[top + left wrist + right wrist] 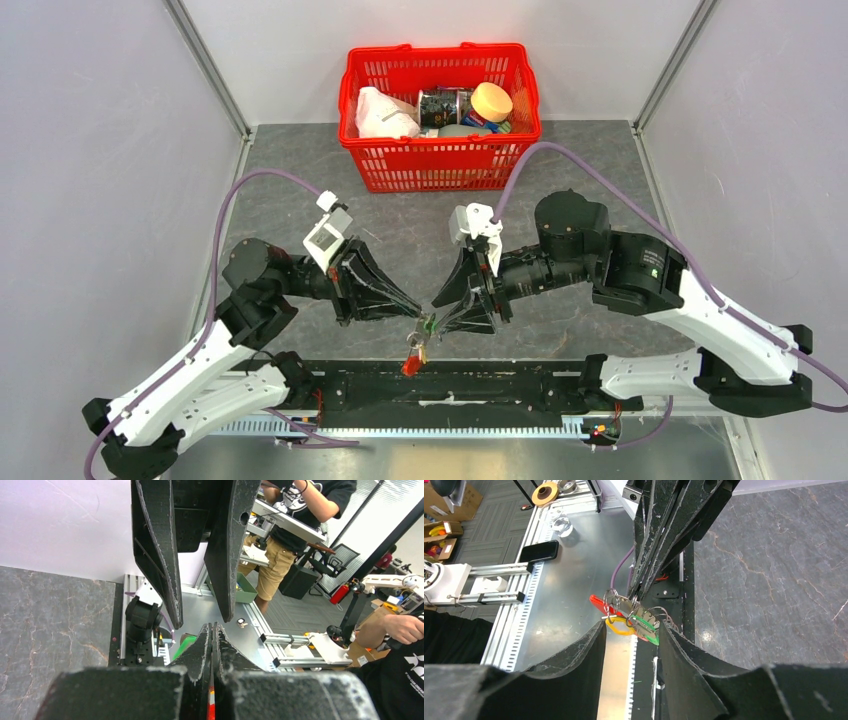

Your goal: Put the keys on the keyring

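Left gripper [415, 313] is pinched fully together at the lower middle of the overhead view, clamped on the keyring [411, 366], whose red loop hangs below its tips over the black rail. Right gripper [437, 315] faces it tip to tip with its fingers apart and holds nothing.

Only the right wrist view resolves the bunch. The left gripper's fingers come down from the top of the frame and close on the thin metal rings. The red loop lies at centre left, a yellow ring [619, 628] sits under it, and the keys [624, 602] fan out beside them. A green-headed key [644, 621] lies close against the right-hand finger [674, 645]; I cannot tell whether they touch.

From the left wrist view the bunch is hidden apart from a green bit just left of the closed fingertips and a red sliver between the closed fingers at the bottom edge. That view shows a person [280, 545] in a black printed T-shirt at upper right, the print unreadable.

Only the overhead view shows the red basket [440, 165] at top centre on the grey table [300, 210]. The labels on its contents are too small to read.
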